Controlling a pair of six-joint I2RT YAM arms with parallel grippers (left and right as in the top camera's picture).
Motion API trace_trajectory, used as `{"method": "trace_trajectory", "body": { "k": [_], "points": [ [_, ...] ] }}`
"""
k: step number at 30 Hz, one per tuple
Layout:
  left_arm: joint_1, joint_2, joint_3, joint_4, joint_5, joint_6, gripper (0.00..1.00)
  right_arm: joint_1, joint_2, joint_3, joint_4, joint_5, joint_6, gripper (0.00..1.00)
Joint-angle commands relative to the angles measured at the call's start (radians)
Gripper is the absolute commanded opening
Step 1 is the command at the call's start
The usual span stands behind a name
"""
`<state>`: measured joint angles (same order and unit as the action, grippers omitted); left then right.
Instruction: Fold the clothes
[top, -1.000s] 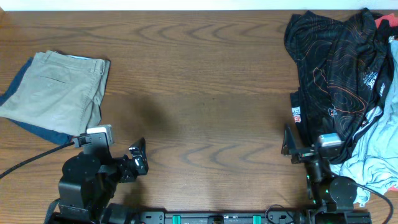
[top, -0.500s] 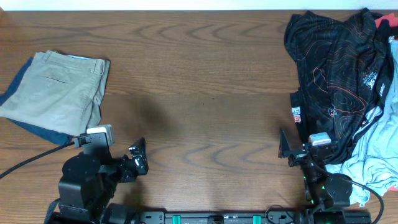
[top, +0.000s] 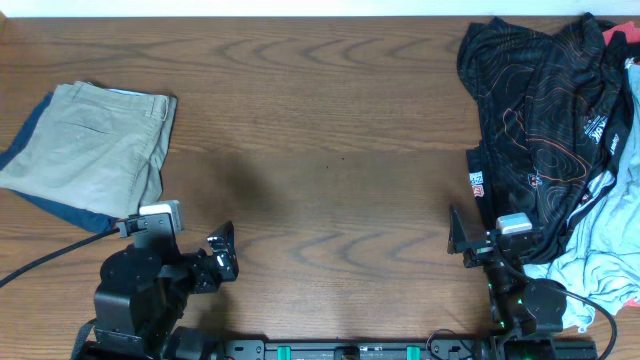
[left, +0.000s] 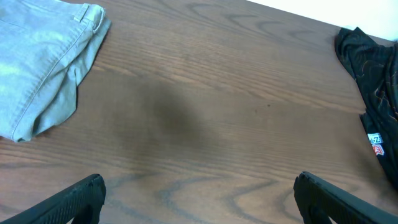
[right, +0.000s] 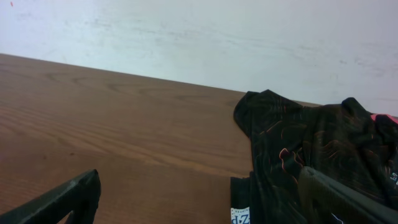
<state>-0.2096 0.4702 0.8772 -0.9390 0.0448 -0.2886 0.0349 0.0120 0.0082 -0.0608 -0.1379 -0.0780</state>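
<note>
Folded khaki shorts (top: 95, 145) lie at the table's left on top of navy shorts (top: 60, 208); the khaki shorts also show in the left wrist view (left: 43, 65). A black shirt with orange line print (top: 545, 110) lies crumpled at the right, over a light blue garment (top: 600, 250); the shirt shows in the right wrist view (right: 311, 155). My left gripper (top: 222, 255) is open and empty near the front edge, right of the shorts. My right gripper (top: 475, 240) is open and empty, its right finger over the shirt.
A red-pink bit of cloth (top: 622, 35) peeks out at the far right corner. A white label (top: 477, 183) shows on the shirt's left edge. The wooden table (top: 320, 130) stretches between the two piles. A black cable (top: 40, 260) runs at front left.
The right arm drew back slightly toward the front edge and shifted a little left between one second ago and half a second ago. Nothing has moved since. The clothes are unchanged.
</note>
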Motion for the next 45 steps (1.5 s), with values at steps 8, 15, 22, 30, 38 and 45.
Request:
{"method": "trace_trajectory", "body": {
  "k": [8, 15, 22, 30, 38, 45],
  "points": [
    [0.001, -0.001, -0.003, -0.001, -0.012, -0.005, 0.98, 0.010, -0.007, -0.003, -0.002, 0.003, -0.013, 0.99],
    [0.001, -0.004, -0.004, -0.002, -0.012, -0.005, 0.98, 0.010, -0.006, -0.003, -0.002, 0.003, -0.013, 0.99],
    [0.014, -0.030, -0.010, -0.003, -0.013, 0.049, 0.98, 0.010, -0.006, -0.003, -0.002, 0.003, -0.013, 0.99],
    [0.076, -0.169, -0.187, 0.026, -0.012, 0.067, 0.98, 0.010, -0.006, -0.003, -0.003, 0.003, -0.013, 0.99],
    [0.102, -0.351, -0.484, 0.306, -0.009, 0.083, 0.98, 0.010, -0.006, -0.003, -0.003, 0.003, -0.013, 0.99],
    [0.105, -0.434, -0.682, 0.631, 0.015, 0.202, 0.98, 0.010, -0.006, -0.003, -0.002, 0.003, -0.013, 0.99]
  ]
}}
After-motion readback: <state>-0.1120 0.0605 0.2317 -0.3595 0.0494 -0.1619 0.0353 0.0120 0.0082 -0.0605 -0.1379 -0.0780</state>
